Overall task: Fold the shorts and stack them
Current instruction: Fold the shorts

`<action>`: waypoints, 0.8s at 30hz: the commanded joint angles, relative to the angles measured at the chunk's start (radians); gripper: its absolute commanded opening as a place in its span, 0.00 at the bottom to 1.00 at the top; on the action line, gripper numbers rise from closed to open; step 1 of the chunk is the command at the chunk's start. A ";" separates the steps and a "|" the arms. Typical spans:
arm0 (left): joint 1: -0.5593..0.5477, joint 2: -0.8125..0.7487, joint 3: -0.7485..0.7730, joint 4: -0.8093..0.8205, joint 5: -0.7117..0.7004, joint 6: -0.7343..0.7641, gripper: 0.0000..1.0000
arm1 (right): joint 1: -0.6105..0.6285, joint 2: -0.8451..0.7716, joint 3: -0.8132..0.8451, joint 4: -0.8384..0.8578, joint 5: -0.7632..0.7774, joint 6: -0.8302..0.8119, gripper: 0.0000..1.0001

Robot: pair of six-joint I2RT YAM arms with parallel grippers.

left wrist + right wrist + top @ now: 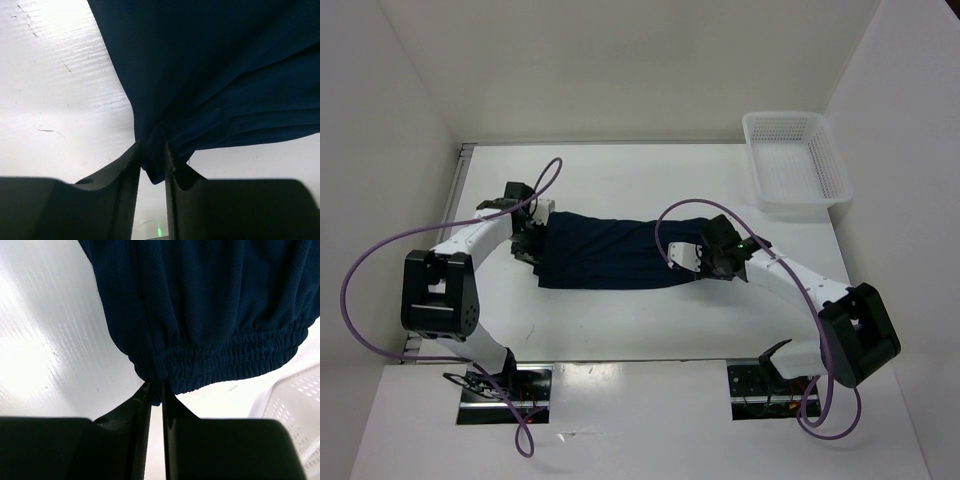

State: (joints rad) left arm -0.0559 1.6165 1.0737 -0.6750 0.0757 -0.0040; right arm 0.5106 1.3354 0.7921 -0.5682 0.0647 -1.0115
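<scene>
Navy shorts (610,255) lie left to right across the worktop (620,190). The left end effector (530,240) pinches one end, and the right end effector (705,258) pinches the opposite, elastic end.

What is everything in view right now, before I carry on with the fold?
shorts: one pair, dark navy, mid-table, held between both grippers
basket: one, white mesh, far right corner of the table
table: one, white, under everything
cables: two, purple, one looping along each arm
arms: two, white and black, bases at the near edge
left gripper: one, black, shut on the shorts' bunched left end
right gripper: one, black, shut on the elastic waistband at the right end
</scene>
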 commanded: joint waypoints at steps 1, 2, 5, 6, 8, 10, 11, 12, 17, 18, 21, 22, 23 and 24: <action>-0.002 -0.033 0.013 -0.014 -0.001 0.004 0.30 | -0.001 -0.033 -0.005 0.027 0.009 -0.012 0.17; -0.002 -0.033 0.012 -0.014 -0.001 0.004 0.20 | -0.001 -0.033 -0.005 0.027 0.009 -0.012 0.17; -0.002 -0.044 0.022 -0.023 -0.001 0.004 0.00 | -0.001 -0.033 0.004 0.027 0.009 -0.012 0.17; -0.002 -0.044 0.022 -0.023 -0.001 0.004 0.00 | -0.001 -0.033 0.004 0.027 0.009 -0.012 0.17; -0.002 -0.064 0.031 -0.032 -0.010 0.004 0.00 | -0.001 -0.033 0.004 0.027 0.018 -0.012 0.17; -0.002 -0.079 0.057 -0.032 -0.019 0.004 0.00 | -0.001 -0.033 0.004 0.027 0.036 -0.021 0.17; 0.017 -0.099 0.069 -0.032 -0.019 0.004 0.00 | -0.010 -0.033 0.004 0.027 0.047 -0.021 0.12; 0.028 -0.112 0.080 -0.032 -0.019 0.004 0.00 | -0.024 -0.033 0.022 0.008 0.047 -0.038 0.07; 0.048 -0.175 0.078 -0.122 0.068 0.004 0.00 | -0.119 -0.047 0.096 -0.042 -0.008 -0.059 0.01; 0.048 -0.175 0.065 -0.135 0.068 0.004 0.00 | -0.119 -0.068 0.078 -0.051 -0.008 -0.084 0.01; 0.039 -0.165 -0.004 -0.147 0.079 0.004 0.00 | -0.119 -0.100 0.032 -0.052 -0.008 -0.104 0.01; 0.039 -0.165 -0.021 -0.147 0.079 0.004 0.00 | -0.119 -0.100 0.032 -0.052 -0.008 -0.104 0.01; 0.027 -0.165 -0.053 -0.147 0.079 0.004 0.00 | -0.119 -0.101 0.021 -0.052 -0.008 -0.104 0.01; 0.018 -0.156 -0.067 -0.137 0.070 0.004 0.00 | -0.119 -0.101 0.021 -0.065 -0.020 -0.104 0.01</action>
State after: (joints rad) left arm -0.0227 1.4460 1.0576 -0.7612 0.1360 -0.0036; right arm 0.3946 1.2598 0.8284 -0.5964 0.0483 -1.0924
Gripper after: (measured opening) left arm 0.009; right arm 0.029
